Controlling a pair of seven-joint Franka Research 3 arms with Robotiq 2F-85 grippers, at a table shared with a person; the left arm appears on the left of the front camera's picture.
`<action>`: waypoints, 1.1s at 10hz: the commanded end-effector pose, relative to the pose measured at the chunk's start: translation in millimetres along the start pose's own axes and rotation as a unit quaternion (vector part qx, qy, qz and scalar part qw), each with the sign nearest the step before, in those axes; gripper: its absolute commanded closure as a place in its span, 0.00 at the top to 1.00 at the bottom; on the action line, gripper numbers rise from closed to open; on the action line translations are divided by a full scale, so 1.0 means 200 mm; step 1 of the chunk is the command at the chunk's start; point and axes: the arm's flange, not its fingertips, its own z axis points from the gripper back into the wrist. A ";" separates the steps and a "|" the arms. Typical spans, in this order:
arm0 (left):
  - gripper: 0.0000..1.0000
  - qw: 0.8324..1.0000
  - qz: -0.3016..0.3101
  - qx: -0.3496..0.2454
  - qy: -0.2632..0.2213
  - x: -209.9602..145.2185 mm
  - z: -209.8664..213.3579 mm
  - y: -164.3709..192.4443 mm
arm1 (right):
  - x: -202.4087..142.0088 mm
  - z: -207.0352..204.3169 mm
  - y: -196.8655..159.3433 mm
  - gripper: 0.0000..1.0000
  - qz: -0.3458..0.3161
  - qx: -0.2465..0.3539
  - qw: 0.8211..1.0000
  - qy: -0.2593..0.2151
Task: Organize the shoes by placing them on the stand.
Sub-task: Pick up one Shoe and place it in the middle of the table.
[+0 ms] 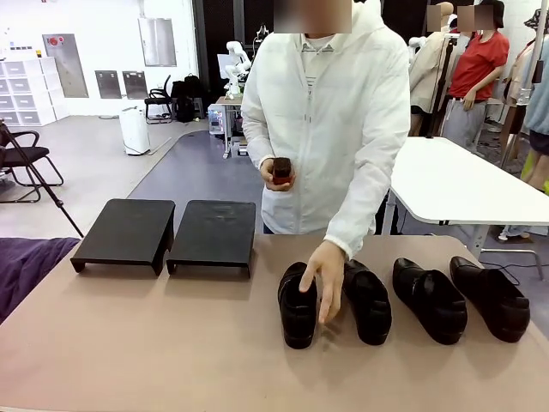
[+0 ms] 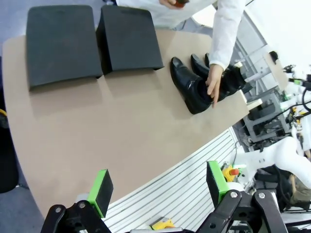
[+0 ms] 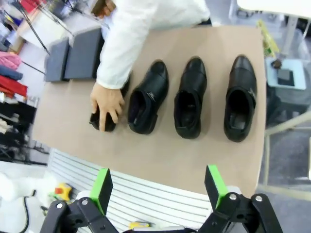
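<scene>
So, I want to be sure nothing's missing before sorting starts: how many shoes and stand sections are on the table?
Black shoes: 4
Black stand sections: 2
Total: 6

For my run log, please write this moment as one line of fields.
shoes: four on table, none on stand | person's hand: on shoe nearest stand | left hand: open, empty | right hand: open, empty

The tan table (image 1: 154, 343) carries the stand (image 1: 127, 227), two black sections side by side at its far left; four black shoes (image 1: 429, 300) lie in a row to the right. Their toes point toward the far edge
</scene>
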 end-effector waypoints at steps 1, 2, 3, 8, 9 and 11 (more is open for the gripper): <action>1.00 1.000 -0.009 -0.012 -0.004 0.01 0.01 0.00 | 0.26 -0.27 0.06 1.00 0.022 -0.060 0.994 0.091; 1.00 1.000 -0.009 -0.012 -0.004 0.01 0.01 0.00 | 0.32 -0.42 0.07 1.00 0.028 -0.081 0.989 0.120; 1.00 1.000 -0.009 -0.012 -0.004 0.01 0.01 0.00 | 0.36 -0.54 0.07 1.00 0.023 -0.089 0.986 0.139; 1.00 1.000 -0.009 -0.012 -0.004 0.01 0.01 0.00 | 0.35 -0.33 -0.08 1.00 0.010 -0.065 0.987 0.148; 1.00 1.000 -0.009 -0.012 -0.004 0.01 0.01 0.00 | 0.34 -0.34 -0.12 1.00 0.007 -0.075 0.985 0.153; 1.00 1.000 -0.009 -0.012 -0.004 0.01 0.01 0.00 | 0.33 -0.36 -0.20 1.00 -0.017 -0.063 0.988 0.141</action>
